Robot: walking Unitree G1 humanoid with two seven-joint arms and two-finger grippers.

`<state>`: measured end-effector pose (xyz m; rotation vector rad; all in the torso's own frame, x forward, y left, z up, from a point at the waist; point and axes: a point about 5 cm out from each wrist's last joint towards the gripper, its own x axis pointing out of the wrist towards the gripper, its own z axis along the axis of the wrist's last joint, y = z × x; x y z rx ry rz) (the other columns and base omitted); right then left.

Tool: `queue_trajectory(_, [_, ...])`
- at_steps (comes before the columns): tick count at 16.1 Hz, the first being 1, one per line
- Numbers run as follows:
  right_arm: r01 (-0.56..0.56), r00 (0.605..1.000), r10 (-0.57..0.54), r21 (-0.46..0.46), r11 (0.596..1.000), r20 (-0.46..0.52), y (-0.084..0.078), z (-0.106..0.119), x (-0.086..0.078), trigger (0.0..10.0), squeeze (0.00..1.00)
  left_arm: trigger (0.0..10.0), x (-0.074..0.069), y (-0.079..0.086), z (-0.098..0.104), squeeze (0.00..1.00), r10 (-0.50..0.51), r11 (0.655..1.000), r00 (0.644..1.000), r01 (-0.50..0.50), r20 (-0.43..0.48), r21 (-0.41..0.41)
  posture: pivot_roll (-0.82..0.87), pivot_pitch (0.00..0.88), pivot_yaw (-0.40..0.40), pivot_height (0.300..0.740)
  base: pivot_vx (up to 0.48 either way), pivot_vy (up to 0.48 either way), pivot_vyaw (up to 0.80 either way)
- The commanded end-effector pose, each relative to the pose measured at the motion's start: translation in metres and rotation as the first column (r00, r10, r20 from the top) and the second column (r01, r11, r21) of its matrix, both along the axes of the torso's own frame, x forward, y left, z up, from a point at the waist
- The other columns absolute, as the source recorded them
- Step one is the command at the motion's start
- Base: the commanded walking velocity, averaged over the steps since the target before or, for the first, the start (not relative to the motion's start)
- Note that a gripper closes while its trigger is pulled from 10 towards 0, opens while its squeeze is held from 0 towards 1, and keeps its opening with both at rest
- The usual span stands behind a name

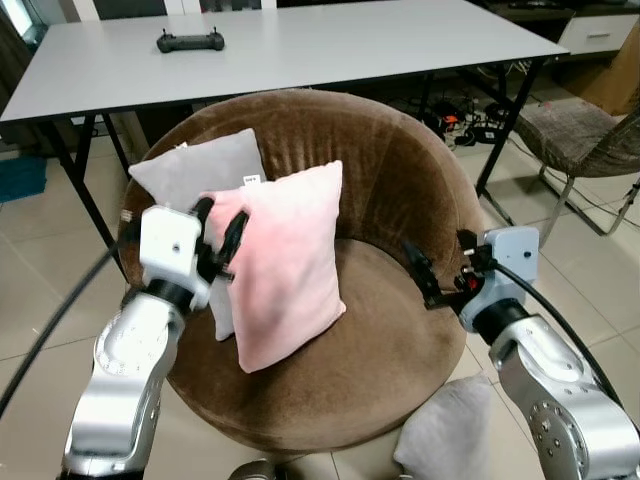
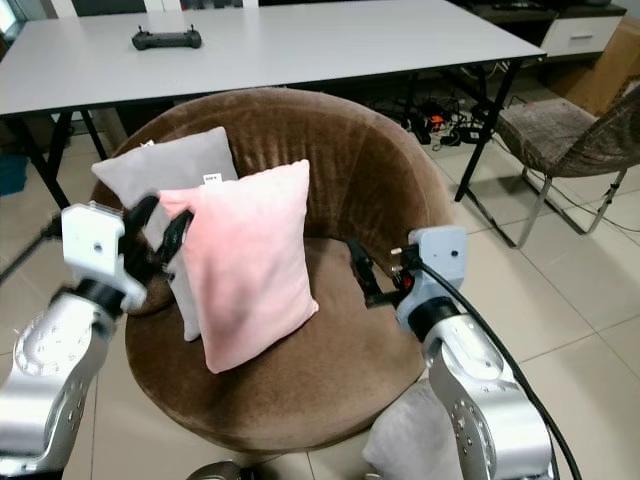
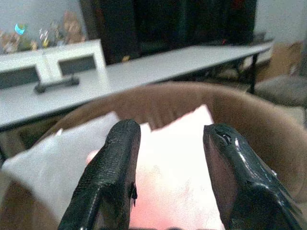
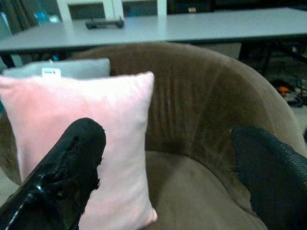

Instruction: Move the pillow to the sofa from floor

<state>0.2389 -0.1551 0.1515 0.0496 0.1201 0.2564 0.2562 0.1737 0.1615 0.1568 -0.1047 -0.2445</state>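
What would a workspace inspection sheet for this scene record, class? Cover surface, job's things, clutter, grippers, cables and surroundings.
Surface: round brown sofa, seat partly free.
Job's things: pink pillow upright on the seat; grey pillow behind it; another grey pillow on the floor.
Clutter: nothing seen on the seat.
Grippers: left gripper open at the pink pillow's edge; right gripper open over the seat.
Cables: tangle under the table.
Surroundings: white table, controller, chair.

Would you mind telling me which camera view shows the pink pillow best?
The left eye view: the whole pink pillow stands on the brown sofa. The right eye view matches it. The right wrist view crops its lower edge; the left wrist view shows a blurred patch between the fingers.
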Motion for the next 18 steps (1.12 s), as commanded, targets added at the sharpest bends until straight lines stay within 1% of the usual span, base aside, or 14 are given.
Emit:
queue_trajectory(1, [0.021, 1.0, -0.021, -0.015, 1.0, -0.011, -0.004, 0.0, -0.003, 10.0, 0.0, 10.0, -0.002, 0.002, 0.001, 0.0, 0.026, 1.0, 1.0, -0.026, -0.011, 0.013, 0.01, 0.0, 0.021, 0.74, -0.292, 0.0, 0.0])
queue_trajectory(2, [0.028, 0.999, -0.028, -0.015, 0.999, -0.038, -0.005, -0.004, -0.007, 10.0, 0.0, 10.0, -0.004, 0.003, -0.001, 0.0, 0.046, 0.999, 0.998, -0.045, -0.037, 0.018, 0.0, 0.0, 0.022, 0.74, -0.304, 0.0, 0.0])
queue_trajectory(3, [0.026, 0.999, -0.026, -0.017, 1.0, -0.037, -0.004, -0.004, -0.008, 10.0, 0.0, 10.0, -0.004, 0.003, -0.002, 0.0, 0.051, 0.999, 0.998, -0.051, -0.044, 0.012, 0.0, 0.0, 0.022, 0.74, -0.307, 0.0, 0.0])
queue_trajectory(5, [0.015, 1.0, -0.015, -0.032, 0.999, -0.008, 0.0, -0.002, -0.006, 10.0, 0.0, 10.0, -0.009, 0.004, -0.012, 0.0, 0.074, 0.997, 0.994, -0.074, -0.078, -0.002, 0.0, 0.0, 0.024, 0.74, -0.307, 0.0, 0.0])
queue_trajectory(8, [-0.005, 1.0, 0.004, -0.054, 0.999, -0.013, 0.0, -0.002, -0.003, 10.0, 0.0, 10.0, -0.011, 0.003, -0.014, 0.0, 0.088, 0.996, 0.992, -0.09, -0.094, -0.008, 0.0, 0.0, 0.016, 0.74, -0.299, 0.0, 0.0])
queue_trajectory(9, [-0.013, 1.0, 0.012, -0.061, 0.998, -0.02, 0.0, -0.003, -0.003, 10.0, 0.0, 10.0, -0.011, 0.003, -0.014, 0.0, 0.097, 0.995, 0.99, -0.097, -0.099, -0.002, 0.0, 0.0, 0.015, 0.74, 0.0, 0.0, 0.0])
queue_trajectory(10, [-0.015, 1.0, 0.013, -0.09, 0.996, -0.023, 0.0, -0.004, -0.002, 10.0, 0.0, 10.0, -0.011, 0.002, -0.015, 0.0, 0.096, 0.995, 0.99, -0.097, -0.101, -0.013, 0.0, 0.0, 0.015, 0.74, 0.0, 0.0, 0.0])
queue_trajectory(11, [-0.015, 1.0, 0.013, -0.091, 0.996, -0.026, 0.0, -0.005, -0.002, 10.0, 0.0, 10.0, -0.01, 0.001, -0.016, 0.0, 0.098, 0.995, 0.99, -0.101, -0.104, -0.025, 0.0, 0.0, 0.014, 0.74, 0.0, 0.0, 0.0])
queue_trajectory(14, [-0.012, 0.999, 0.01, -0.083, 0.996, -0.03, -0.001, -0.005, -0.001, 10.0, 0.0, 10.0, -0.01, -0.001, -0.019, 0.0, 0.104, 0.994, 0.988, -0.108, -0.116, -0.025, -0.01, 0.0, 0.011, 0.74, 0.0, 0.0, 0.0])
queue_trajectory(17, [-0.017, 0.999, 0.015, -0.073, 0.997, -0.033, 0.0, -0.006, -0.001, 10.0, 0.0, 10.0, -0.011, -0.002, -0.023, 0.0, 0.099, 0.995, 0.987, -0.1, -0.129, 0.0, -0.01, 0.0, 0.009, 0.74, 0.0, 0.0, 0.0])
queue_trajectory(18, [-0.012, 1.0, 0.01, -0.071, 0.997, -0.025, -0.001, -0.006, 0.0, 10.0, 0.0, 10.0, -0.01, -0.003, -0.023, 0.0, 0.098, 0.995, 0.987, -0.098, -0.129, 0.007, -0.01, 0.0, 0.007, 0.74, 0.0, -0.262, 0.0])
